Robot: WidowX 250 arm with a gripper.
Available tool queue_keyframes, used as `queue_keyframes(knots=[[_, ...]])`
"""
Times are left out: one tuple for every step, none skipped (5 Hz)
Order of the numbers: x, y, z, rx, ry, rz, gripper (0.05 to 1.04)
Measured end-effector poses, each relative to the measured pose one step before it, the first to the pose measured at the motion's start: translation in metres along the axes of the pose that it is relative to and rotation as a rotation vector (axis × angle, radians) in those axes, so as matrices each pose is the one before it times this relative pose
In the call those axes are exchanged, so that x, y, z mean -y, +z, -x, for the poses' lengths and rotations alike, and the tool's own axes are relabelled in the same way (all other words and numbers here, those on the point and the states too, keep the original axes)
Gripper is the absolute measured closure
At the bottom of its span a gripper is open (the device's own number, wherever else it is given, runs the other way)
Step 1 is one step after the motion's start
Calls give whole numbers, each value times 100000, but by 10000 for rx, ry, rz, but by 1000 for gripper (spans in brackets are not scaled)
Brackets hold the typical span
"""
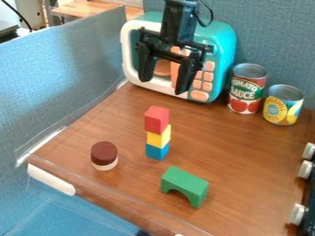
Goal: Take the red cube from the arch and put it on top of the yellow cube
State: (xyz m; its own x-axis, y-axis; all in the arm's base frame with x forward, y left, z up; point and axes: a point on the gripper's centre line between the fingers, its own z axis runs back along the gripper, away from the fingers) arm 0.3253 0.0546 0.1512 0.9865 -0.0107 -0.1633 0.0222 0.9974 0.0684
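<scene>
One red cube (156,120) tops the yellow cube (159,137), apart from the green arch (186,183); your gripper (163,85) hangs spread and empty.

Saw at the far side of the bench (252,152) a turquoise toy microwave (223,48) with orange buttons. Found to the right of it a can with a red and green label (247,92) and, just beside, a can with a yellow and blue label (283,106). Noticed nearer to the front a round block (104,156), dark brown above and pale below, and a blue cube (157,151) to its right. Observed also pale knobs (305,169) at the right edge, and a blue-grey panel (55,78) on the left.
</scene>
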Motion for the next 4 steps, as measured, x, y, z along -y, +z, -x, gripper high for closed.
queue_keyframes(knots=[[2372,-952,968,-44,-412,-168,83],[2883,-1397,321,45,-264,-109,83],[1966,-817,-234,203,-45,5,83],[504,-470,-605,165,83,3,83]])
